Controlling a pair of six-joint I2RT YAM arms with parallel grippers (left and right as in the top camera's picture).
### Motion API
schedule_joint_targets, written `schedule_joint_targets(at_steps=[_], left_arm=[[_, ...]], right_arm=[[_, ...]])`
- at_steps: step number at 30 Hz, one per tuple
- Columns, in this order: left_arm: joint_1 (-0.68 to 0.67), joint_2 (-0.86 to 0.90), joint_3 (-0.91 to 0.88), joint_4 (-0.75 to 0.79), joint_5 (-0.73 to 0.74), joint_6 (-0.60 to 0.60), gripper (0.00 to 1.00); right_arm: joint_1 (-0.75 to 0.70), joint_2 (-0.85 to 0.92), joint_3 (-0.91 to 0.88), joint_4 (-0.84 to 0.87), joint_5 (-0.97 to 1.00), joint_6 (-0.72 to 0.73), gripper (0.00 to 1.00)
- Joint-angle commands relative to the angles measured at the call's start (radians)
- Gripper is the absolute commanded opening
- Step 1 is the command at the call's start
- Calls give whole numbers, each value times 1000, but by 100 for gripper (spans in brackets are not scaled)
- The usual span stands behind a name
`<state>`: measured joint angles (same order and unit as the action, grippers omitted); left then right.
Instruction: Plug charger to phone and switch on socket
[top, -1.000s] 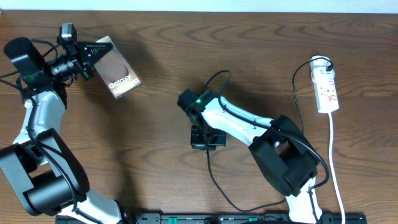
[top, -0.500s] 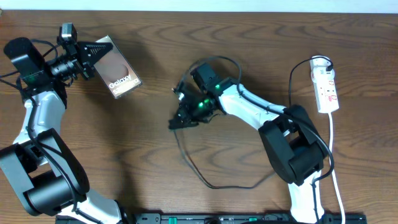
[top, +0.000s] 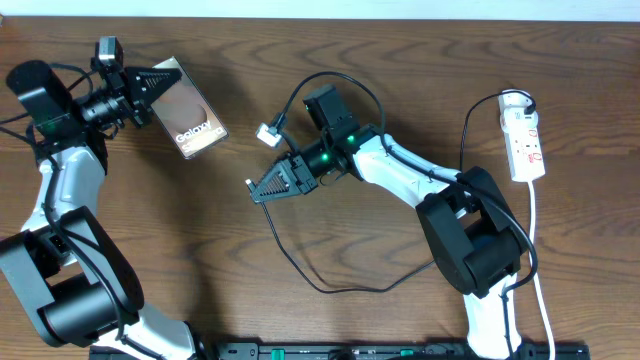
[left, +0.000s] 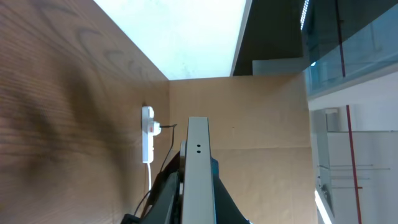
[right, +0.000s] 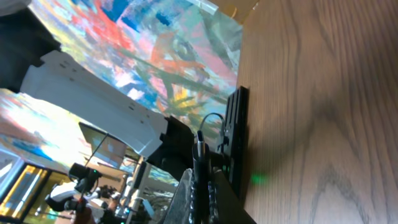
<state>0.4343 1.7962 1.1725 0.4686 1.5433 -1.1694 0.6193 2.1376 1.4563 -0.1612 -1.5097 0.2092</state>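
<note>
overhead: fixed above, facing straight down, far enough back to take in most of the table (top: 220, 230). left wrist: rolled sideways, close behind the phone (left: 198, 168), facing along the table to the distant socket (left: 147, 134); the overhead view also holds that socket (top: 524, 135). right wrist: rolled, close behind the charger (right: 199, 152), facing along the table into the room (right: 124, 62) beyond.

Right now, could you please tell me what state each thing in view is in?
Phone: clamped by its edge in the left gripper, nothing plugged into it.
Charger cable: pinched in the right gripper, its slack looped on the table, apart from the phone.
Power strip: lying flat, a white plug in its rounded end; the switch is too small to read.
</note>
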Motion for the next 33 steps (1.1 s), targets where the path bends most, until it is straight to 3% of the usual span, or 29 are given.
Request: schedule_joint_targets(at_steps=[1,14,33], left_arm=[[-17,-3,6,5,29,44,8],[-103,-3,6,5,29,153,7],[-105,-3,6,5,29,197,7]], right_arm=[[-3,6,0,50,-52,57,1],[-3,6,0,402,-8,384,1],[-3,6,0,417,14,401,1]])
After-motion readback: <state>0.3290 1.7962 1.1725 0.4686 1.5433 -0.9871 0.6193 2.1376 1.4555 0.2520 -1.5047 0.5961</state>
